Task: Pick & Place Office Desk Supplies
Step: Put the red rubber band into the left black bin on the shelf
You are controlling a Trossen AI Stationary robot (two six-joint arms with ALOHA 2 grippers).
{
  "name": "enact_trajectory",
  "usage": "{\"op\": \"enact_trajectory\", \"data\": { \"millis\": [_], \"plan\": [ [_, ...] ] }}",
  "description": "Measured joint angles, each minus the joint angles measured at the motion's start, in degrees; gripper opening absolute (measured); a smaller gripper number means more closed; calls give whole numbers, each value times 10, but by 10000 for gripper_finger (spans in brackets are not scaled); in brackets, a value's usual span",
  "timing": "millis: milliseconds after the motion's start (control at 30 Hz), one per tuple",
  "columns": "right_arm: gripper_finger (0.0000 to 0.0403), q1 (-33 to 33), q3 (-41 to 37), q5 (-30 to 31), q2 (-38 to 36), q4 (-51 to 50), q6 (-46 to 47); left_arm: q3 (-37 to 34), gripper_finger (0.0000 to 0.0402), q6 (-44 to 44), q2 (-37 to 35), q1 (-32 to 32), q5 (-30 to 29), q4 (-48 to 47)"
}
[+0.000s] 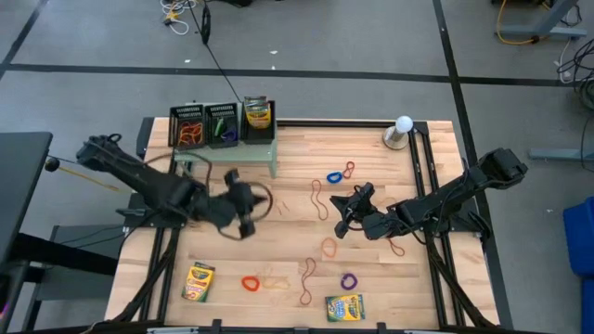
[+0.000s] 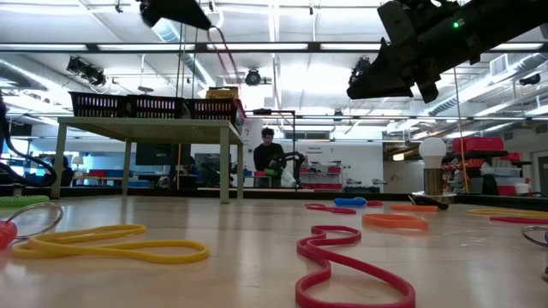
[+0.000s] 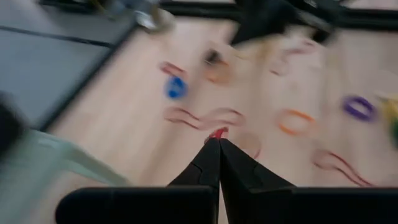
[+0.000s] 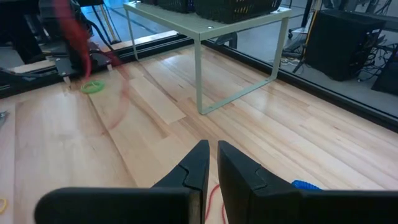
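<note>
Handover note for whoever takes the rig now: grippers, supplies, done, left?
Left gripper: shut on a red band, lifted above the table.
Right gripper: nearly closed, well above mid-table; whether it pinches a band, cannot tell.
Trays sit on the green stand; two already hold bands.
Left: loose bands across the table, crayon boxes at the near edge.

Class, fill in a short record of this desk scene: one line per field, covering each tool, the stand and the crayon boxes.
left tool: shut on a red rubber band, above the table's left half
right tool: above the table's middle
stand: at the back edge, carrying black mesh trays
crayon boxes: two flat near the front edge, the second at
</note>
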Motion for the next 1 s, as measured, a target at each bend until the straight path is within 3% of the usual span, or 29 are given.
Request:
{"op": "enact_trajectory", "data": {
  "millis": [200,500,1000],
  "plan": [
    [39,0,0,-1,0,0,0,71,3,90,-14,81,-69,-61],
    [39,0,0,-2,0,-4,0,119,3,113,-89,190,-167,-181],
    [39,0,0,-1,0,-5,0,119,3,172,-242,383,-182,-249]
  ]
}}
